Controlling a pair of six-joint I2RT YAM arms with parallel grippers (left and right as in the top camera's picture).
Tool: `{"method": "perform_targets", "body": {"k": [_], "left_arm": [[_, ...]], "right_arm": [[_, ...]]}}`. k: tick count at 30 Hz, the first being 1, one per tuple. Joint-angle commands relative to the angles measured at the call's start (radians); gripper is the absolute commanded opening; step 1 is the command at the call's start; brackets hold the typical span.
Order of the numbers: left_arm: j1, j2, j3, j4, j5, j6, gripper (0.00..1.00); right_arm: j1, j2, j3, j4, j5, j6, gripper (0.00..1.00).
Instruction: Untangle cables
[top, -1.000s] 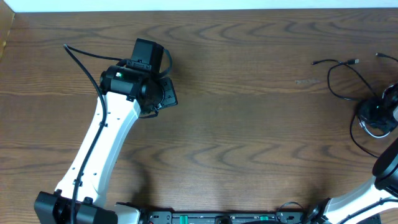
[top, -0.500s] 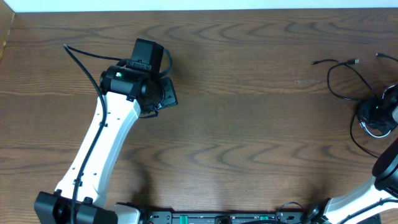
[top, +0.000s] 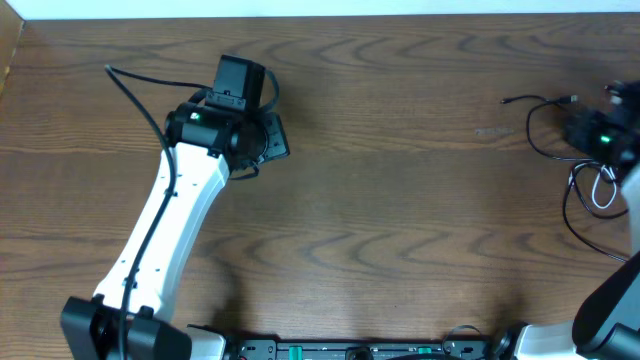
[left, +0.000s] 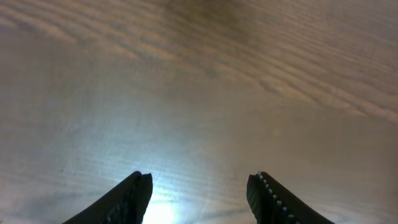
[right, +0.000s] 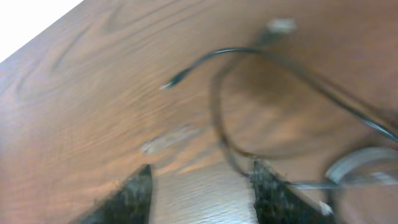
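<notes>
Dark brown wood-grain tabletop (top: 400, 200) fills the overhead view. The thin black cords (top: 540, 135) with small metal-tipped plugs lie in loose loops at the far right edge, and a short white cord (top: 603, 192) is curled into a loop just below them. The right gripper (top: 588, 130) has shifted up the table from where it sat a second ago. It now sits over the upper black loops, and the white loop it was covering shows plainly. The left gripper (top: 270, 140) has barely moved at the upper left, well apart from every cord.

From the left wrist, the left gripper (left: 199, 183) has its two dark fingers spread over bare wood, with nothing between them.

From the right wrist the picture is blurred by motion. The right gripper (right: 199, 177) has its fingers parted, and I see nothing pinched. A black cord (right: 217, 118) curves down beside the right-hand finger, and the white cord (right: 357, 158) lies at the lower right. My reading is that it has just let go and is repositioning for a fresh pick. The cords look overlapped, so the task seems unfinished.
</notes>
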Motion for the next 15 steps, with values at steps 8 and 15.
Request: {"method": "perform_targets", "body": {"k": [8,15], "left_arm": [[0.003,0.109,-0.005,0.15,-0.04,0.209,0.65],[0.005,0.193,-0.005,-0.029,-0.336,0.127,0.67]], "right_arm": [[0.316,0.002,0.003,-0.006,0.013,-0.375,0.91],[0.42,0.002,0.003,-0.115,0.397,-0.126,0.99]]}}
